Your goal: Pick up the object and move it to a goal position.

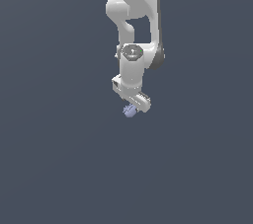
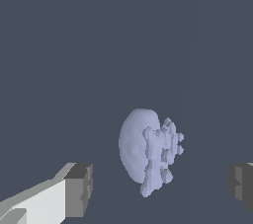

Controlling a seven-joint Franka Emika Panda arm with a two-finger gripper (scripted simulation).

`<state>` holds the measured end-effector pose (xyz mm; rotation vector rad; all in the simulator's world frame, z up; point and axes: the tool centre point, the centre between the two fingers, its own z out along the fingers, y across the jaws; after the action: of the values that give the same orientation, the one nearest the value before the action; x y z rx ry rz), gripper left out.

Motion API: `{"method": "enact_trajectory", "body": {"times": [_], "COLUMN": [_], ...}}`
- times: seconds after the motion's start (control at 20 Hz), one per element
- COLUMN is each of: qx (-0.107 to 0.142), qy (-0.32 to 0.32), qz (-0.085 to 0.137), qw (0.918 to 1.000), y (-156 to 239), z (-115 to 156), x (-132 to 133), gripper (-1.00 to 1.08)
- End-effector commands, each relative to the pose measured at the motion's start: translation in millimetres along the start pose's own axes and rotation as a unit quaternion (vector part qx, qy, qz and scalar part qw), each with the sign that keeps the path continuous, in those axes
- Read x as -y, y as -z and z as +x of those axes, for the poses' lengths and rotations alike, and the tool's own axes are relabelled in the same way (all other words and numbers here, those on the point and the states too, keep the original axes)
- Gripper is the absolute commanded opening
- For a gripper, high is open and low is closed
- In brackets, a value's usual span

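The object (image 1: 129, 111) is a small pale lavender-blue rounded lump with a bumpy side. In the exterior view it shows just below the white gripper (image 1: 133, 105), partly covered by the hand. In the wrist view the object (image 2: 146, 151) lies between the two fingertips, with one grey pad (image 2: 79, 188) on one side and the other pad (image 2: 241, 186) on the far side. The gripper (image 2: 159, 187) is open wide, and neither pad touches the lump.
The white Panda arm (image 1: 133, 20) comes down from the top of the exterior view. The surface (image 1: 59, 159) is plain dark grey-blue, with nothing else on it in view.
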<state>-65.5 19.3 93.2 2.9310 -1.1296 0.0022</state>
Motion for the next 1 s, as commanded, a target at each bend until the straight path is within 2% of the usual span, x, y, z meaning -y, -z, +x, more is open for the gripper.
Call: {"method": "enact_trajectory", "body": {"times": [0.0,0.5,0.95], "qx": [0.000,0.001,0.001], "qy": [-0.013,-0.020,-0.022], "qz": [0.000,0.000,0.000], "qw": [0.9999,0.9998,0.9998], "y": [-2,-9,-47], "z": [-2,-4,-5], "x": [-1,-2,-3], "gripper": [1.00,1.00,1.00]}}
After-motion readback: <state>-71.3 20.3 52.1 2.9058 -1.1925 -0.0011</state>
